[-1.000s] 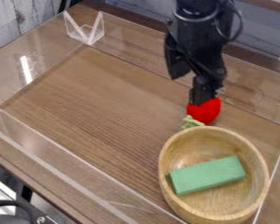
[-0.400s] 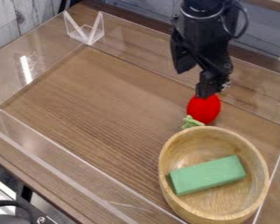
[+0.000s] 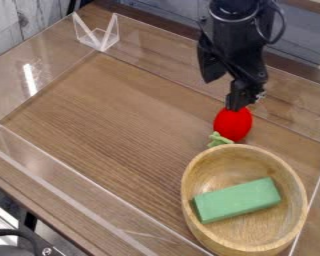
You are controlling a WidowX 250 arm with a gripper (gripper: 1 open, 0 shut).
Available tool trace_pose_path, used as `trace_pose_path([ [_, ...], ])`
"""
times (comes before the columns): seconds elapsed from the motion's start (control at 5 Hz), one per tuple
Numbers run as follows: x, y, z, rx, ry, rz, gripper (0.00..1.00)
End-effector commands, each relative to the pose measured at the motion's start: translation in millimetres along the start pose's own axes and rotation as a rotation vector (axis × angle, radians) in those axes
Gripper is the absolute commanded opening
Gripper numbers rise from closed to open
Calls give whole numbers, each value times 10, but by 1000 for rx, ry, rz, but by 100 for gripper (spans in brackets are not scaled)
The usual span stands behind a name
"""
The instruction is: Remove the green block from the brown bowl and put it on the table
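The green block (image 3: 236,200), a flat mint-green slab, lies tilted inside the brown bowl (image 3: 192,183), a wide light-tan wooden bowl at the lower right of the table (image 3: 109,115). My black gripper (image 3: 222,90) hangs above the table behind the bowl, pointing steeply down. Its fingers stand apart, open, with nothing between them. One fingertip (image 3: 240,101) hovers just over a red strawberry toy. The gripper is well clear of the block and does not touch the bowl.
A red strawberry toy (image 3: 232,124) with green leaves lies just behind the bowl's rim. Low clear acrylic walls (image 3: 43,165) border the tabletop. A clear angled stand (image 3: 96,33) sits at the back left.
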State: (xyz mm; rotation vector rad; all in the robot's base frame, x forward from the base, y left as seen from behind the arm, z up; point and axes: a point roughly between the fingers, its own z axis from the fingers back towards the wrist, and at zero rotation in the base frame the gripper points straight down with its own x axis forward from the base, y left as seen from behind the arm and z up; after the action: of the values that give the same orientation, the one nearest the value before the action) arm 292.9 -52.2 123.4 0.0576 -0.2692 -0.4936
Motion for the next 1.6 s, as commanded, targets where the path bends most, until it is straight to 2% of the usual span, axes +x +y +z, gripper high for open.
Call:
trace_pose_path([
  [0.0, 130, 104, 113, 29, -59, 11, 100],
  [0.6, 170, 176, 52, 39, -69, 27, 100],
  [1.4, 190, 246, -61, 36, -70, 47, 100],
])
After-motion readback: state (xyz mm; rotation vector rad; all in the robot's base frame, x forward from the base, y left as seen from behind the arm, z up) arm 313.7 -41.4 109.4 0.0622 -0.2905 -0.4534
